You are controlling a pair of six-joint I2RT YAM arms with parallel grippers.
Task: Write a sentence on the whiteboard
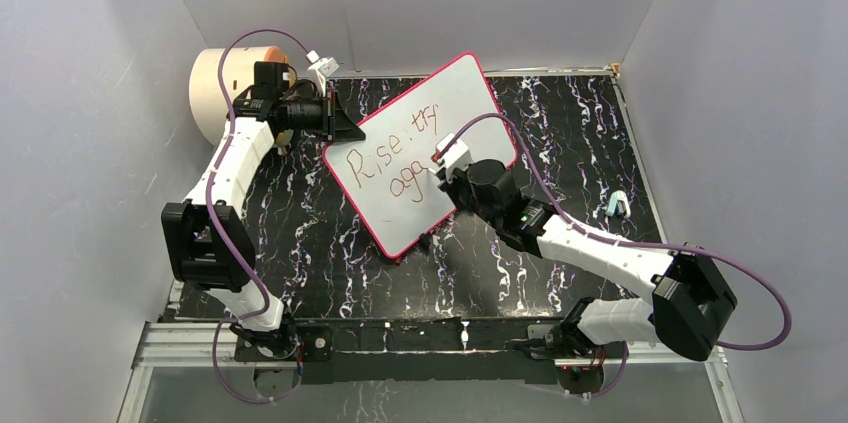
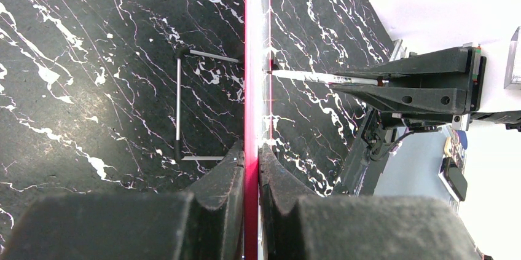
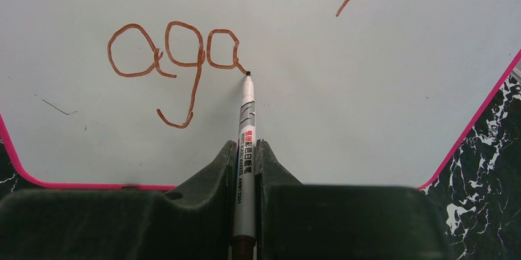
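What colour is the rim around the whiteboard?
Pink-red. The whiteboard rim shows best in the right wrist view.

The top external camera looks steeply down from above and behind the arm bases, which sit at the frame's bottom edge. It takes in the whole marbled table and the whiteboard. The left wrist camera sights closely along the whiteboard's edge, mid-frame. The right wrist camera faces its white surface close-up. Both wrist views share the marker.
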